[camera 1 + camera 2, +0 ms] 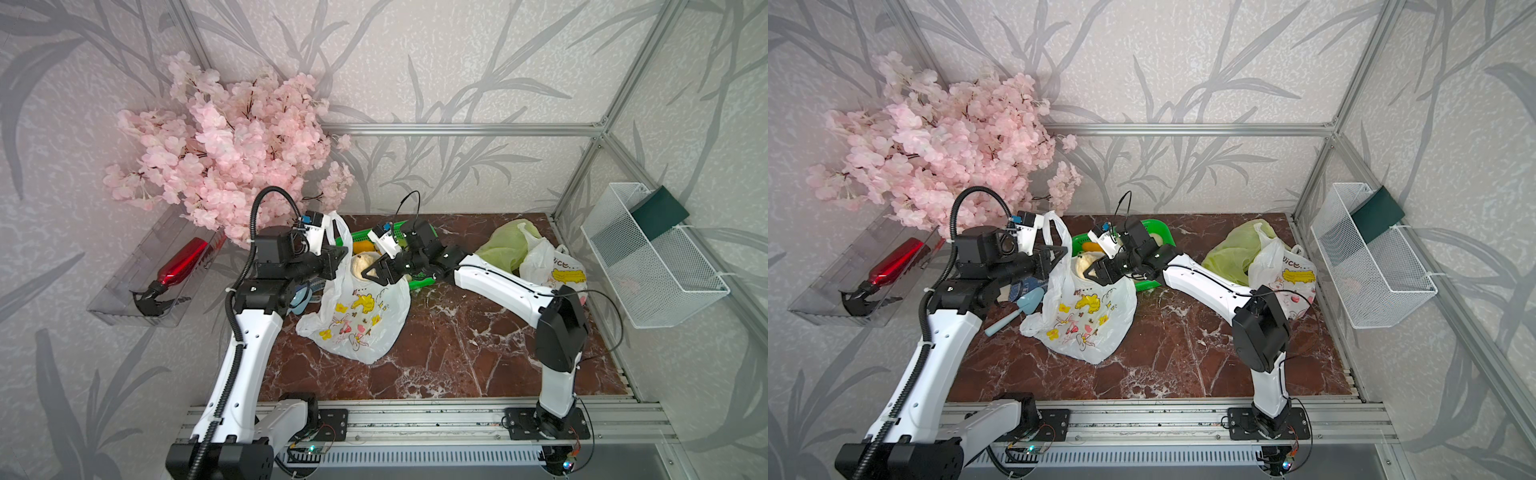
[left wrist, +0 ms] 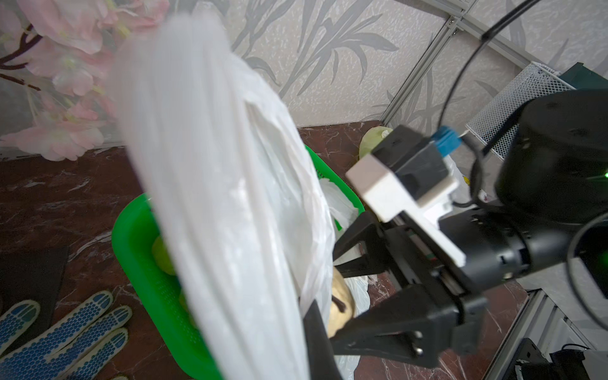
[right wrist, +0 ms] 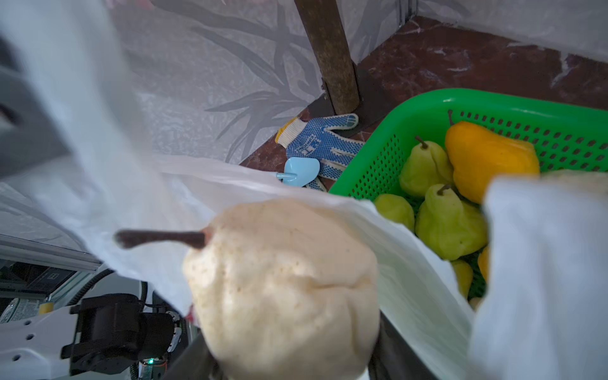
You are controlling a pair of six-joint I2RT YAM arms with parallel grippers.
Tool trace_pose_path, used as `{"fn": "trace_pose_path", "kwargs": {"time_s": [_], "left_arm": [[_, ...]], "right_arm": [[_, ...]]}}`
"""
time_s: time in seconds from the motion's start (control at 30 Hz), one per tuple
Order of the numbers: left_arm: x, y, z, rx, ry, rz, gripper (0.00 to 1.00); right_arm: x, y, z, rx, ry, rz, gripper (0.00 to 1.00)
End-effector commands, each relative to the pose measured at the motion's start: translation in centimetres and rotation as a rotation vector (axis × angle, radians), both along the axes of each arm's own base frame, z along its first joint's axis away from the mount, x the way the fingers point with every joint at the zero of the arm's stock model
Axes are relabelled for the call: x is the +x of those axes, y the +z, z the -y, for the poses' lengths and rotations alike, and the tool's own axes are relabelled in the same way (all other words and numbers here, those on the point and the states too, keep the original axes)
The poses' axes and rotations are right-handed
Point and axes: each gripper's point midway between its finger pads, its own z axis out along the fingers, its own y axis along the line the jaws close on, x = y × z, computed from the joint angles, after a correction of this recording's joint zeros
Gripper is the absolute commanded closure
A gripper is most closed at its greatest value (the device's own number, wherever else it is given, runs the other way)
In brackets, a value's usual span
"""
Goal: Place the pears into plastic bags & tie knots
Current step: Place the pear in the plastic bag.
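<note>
- Right wrist view: our right jaws grasp a cream pear (stem sideways) at the white plastic bag's mouth.
- Our left jaws clench its handle.

Both top views look steeply down from high up, holding the whole surface around the green basket. The left wrist camera, close behind a white bag, faces over the basket toward the right hand. The right wrist camera looks past a very near cream pear into the same basket.
</note>
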Motion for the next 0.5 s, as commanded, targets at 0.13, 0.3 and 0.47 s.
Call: {"fn": "trace_pose_path", "kwargs": {"time_s": [0.13, 0.3, 0.47], "left_arm": [[0.5, 1.6, 0.3, 0.002, -0.025, 0.054, 1.0], [1.0, 0.9, -0.1, 0.021, -0.007, 0.049, 1.0], [1.3, 0.8, -0.7, 0.04, 0.021, 0.054, 1.0]], "right_arm": [[1.8, -3.3, -1.0, -0.081, 0.044, 0.083, 0.55], [-0.6, -1.3, -0.2, -0.126, 0.121, 0.036, 0.23], [-2.4, 1.8, 0.0, -0.096, 0.187, -0.039, 0.1]]}}
